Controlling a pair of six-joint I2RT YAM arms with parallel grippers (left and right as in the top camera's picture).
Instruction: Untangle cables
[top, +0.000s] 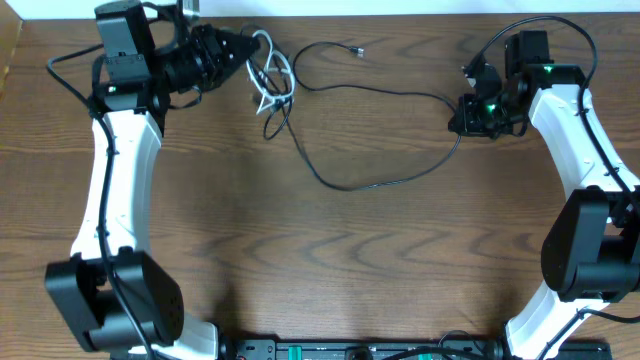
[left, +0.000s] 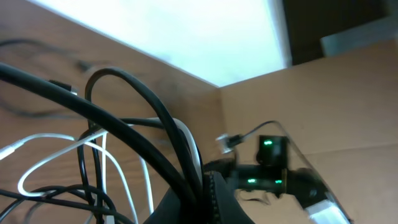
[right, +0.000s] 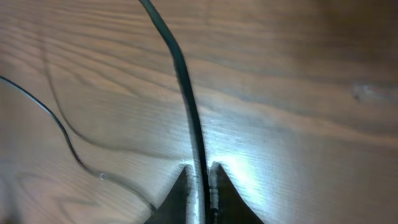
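Observation:
A tangle of white cable and black cable hangs above the far left-middle of the table. My left gripper is at this tangle. In the left wrist view it is shut on black cables, with white cable loops beside them. One long black cable runs from the tangle in a wide loop to my right gripper. In the right wrist view this gripper is shut on the black cable, low over the wood. A small plug end lies at the back.
The wooden table has a white surface at its far side. The right arm shows in the left wrist view. Thick arm wires loop over both arms. A black rail runs along the front edge.

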